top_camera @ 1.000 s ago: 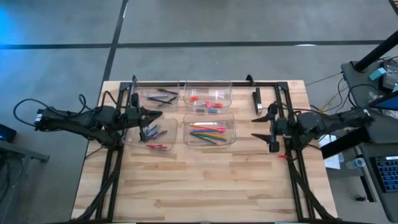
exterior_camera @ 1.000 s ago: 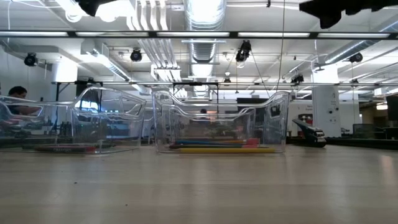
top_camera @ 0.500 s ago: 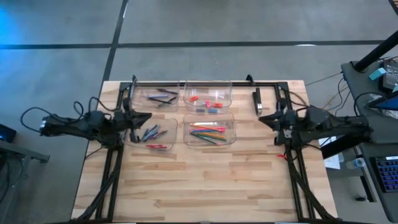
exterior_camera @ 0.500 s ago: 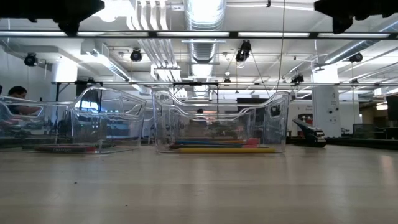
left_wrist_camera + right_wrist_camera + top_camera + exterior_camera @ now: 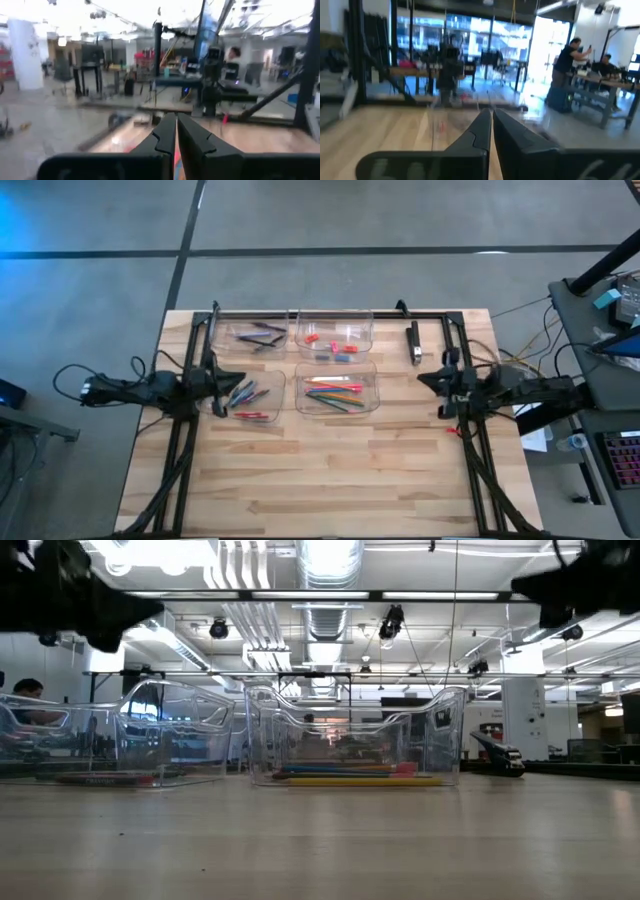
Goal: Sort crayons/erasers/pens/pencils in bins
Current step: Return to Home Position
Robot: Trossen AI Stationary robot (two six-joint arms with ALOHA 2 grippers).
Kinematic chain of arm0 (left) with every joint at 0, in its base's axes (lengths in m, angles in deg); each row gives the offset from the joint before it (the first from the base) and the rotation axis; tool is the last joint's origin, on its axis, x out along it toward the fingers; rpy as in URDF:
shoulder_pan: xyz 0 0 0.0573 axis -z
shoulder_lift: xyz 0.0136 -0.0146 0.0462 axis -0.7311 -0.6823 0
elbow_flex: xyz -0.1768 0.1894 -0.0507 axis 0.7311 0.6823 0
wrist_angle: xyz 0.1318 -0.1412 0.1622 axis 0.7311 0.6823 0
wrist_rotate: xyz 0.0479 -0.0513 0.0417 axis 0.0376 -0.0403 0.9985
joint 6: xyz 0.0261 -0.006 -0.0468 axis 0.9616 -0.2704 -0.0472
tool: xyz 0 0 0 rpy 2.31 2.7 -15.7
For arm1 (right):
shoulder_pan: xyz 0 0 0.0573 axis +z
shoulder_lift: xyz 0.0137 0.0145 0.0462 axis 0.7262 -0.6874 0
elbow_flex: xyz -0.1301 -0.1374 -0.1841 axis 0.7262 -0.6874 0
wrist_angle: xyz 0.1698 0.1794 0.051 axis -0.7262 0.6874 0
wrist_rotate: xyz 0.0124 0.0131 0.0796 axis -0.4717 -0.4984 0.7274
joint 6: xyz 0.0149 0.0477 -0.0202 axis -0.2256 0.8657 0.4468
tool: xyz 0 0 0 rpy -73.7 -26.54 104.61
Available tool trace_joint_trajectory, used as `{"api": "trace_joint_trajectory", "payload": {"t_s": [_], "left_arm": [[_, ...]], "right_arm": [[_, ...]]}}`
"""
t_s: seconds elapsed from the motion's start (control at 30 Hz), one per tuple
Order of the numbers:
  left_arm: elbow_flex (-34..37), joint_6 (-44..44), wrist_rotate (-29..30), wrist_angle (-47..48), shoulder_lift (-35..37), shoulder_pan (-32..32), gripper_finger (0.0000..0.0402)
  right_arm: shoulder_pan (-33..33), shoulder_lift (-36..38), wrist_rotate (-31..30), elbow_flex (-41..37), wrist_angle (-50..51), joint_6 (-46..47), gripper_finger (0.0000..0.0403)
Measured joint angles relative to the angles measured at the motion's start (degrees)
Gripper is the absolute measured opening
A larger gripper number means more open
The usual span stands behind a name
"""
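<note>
Four bins (image 5: 375,388) sit in a square block mid-table, and nearly every loose piece looks put away. Going by the high view, the pens (image 5: 262,335) are in the upper-left tub, erasers (image 5: 335,343) upper-right, crayons (image 5: 243,393) lower-left and pencils (image 5: 335,392) lower-right. Little but a black stapler lies out on the bare table (image 5: 330,480) that I can see. So the sorting reads as finished, and what is left, I judge, is parking the arms.

Left gripper (image 5: 222,376) hangs at the outer wall of the crayon bin, just beside it and, by the low view, up above the tub rims. Its fingers (image 5: 162,139) are pressed together with nothing between them. Right gripper (image 5: 427,378) is out on the other side, well apart from the pencil bin, fingers (image 5: 479,131) likewise closed and empty.

Now the relation that counts: the bins lie straight ahead of both sets of fingertips, between the two arms, and the pencils' long axes run roughly arm to arm. Left arm is the nearer one, so its pull-back should go straight away from that tub wall. The right has mostly open wood around it.
</note>
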Motion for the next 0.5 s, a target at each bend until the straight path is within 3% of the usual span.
{"api": "trace_joint_trajectory", "payload": {"t_s": [0.23, 0.5], "left_arm": [[2.6, -3.8, -0.3, 3.3, 0.3, 0.0, 0.0004], [2.7, -1.1, -2.2, 2.7, 1.6, 0.0, 0.0004]], "right_arm": [[-0.2, 0.2, -0.1, -9.4, -8.7, -0.5, 0.0013], [-0.4, 0.6, -0.1, -9.5, -5.3, 4.0, 0.0013]]}}
